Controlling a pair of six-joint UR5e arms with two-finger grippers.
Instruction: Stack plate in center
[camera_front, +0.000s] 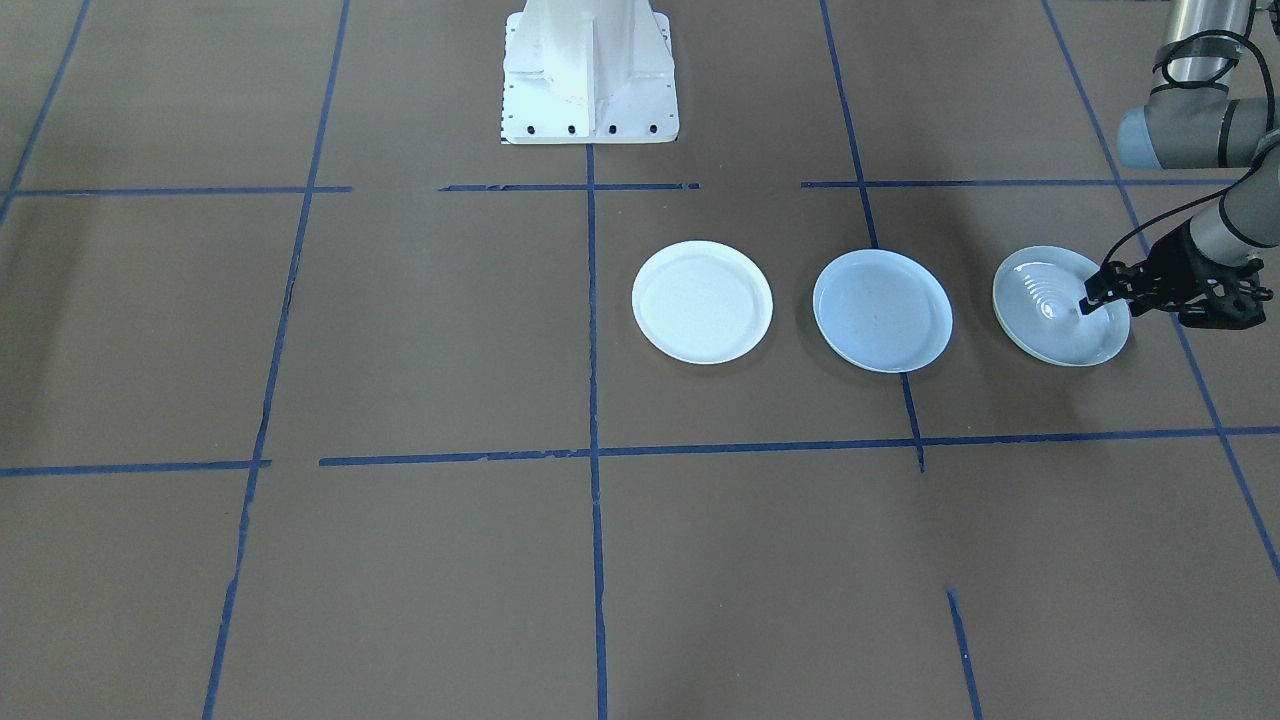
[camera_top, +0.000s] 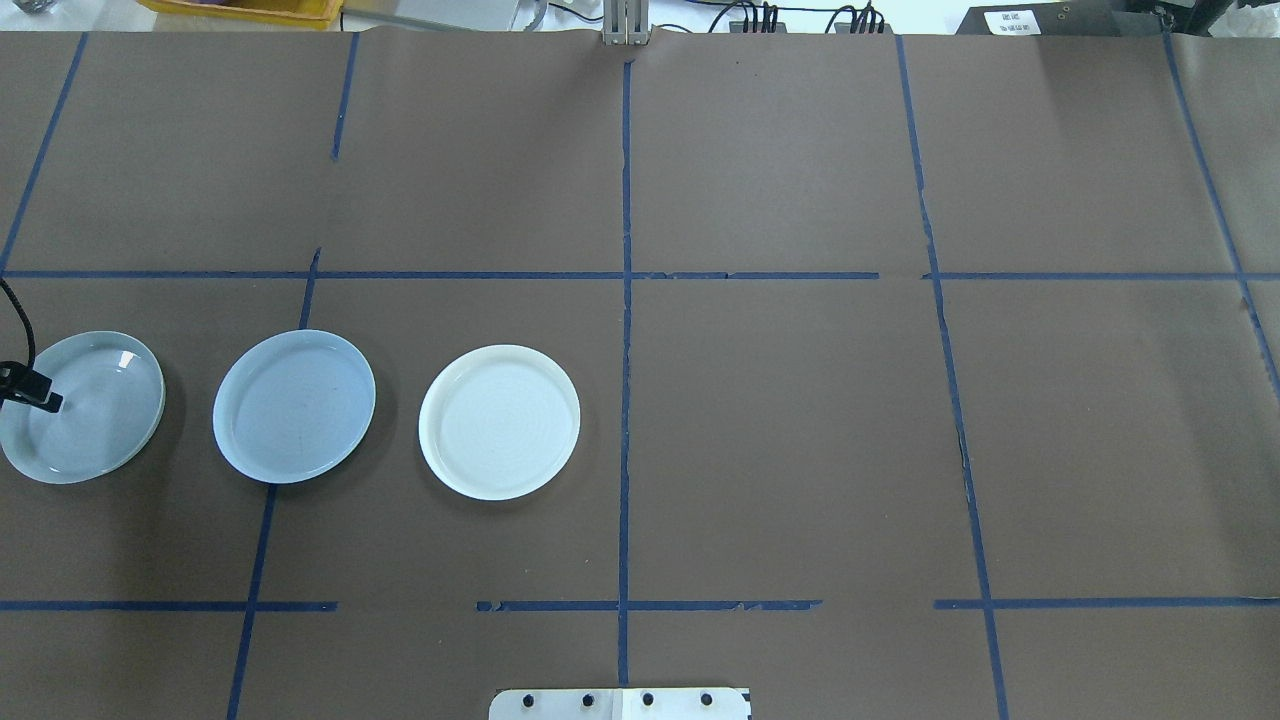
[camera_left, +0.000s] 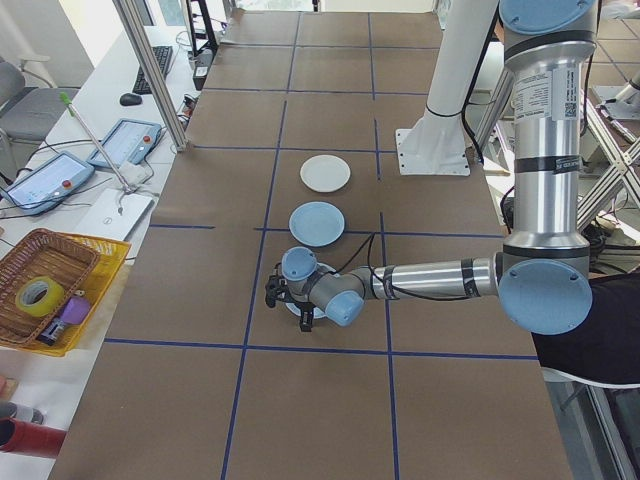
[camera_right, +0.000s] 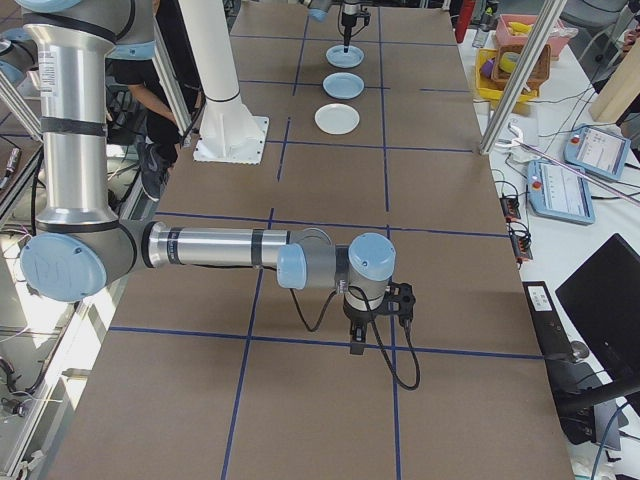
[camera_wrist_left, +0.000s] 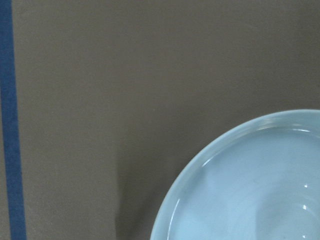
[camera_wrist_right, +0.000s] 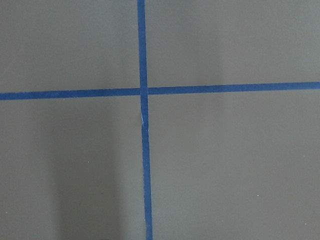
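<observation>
1. Brown paper gridded with blue tape covers my desk (camera_top: 760, 430).
2. My left tool (camera_front: 1090, 297) hangs over the grey ringed plate (camera_front: 1050, 320); I cannot tell its spread. My right tool (camera_right: 375, 318) idles well apart, state unclear.
3. To grip well, I'd pinch that plate's rim squarely and lift it level.
4. Just beside sits the smooth pale-blue round plate (camera_top: 294, 406), then the white round plate (camera_top: 499, 421).
</observation>
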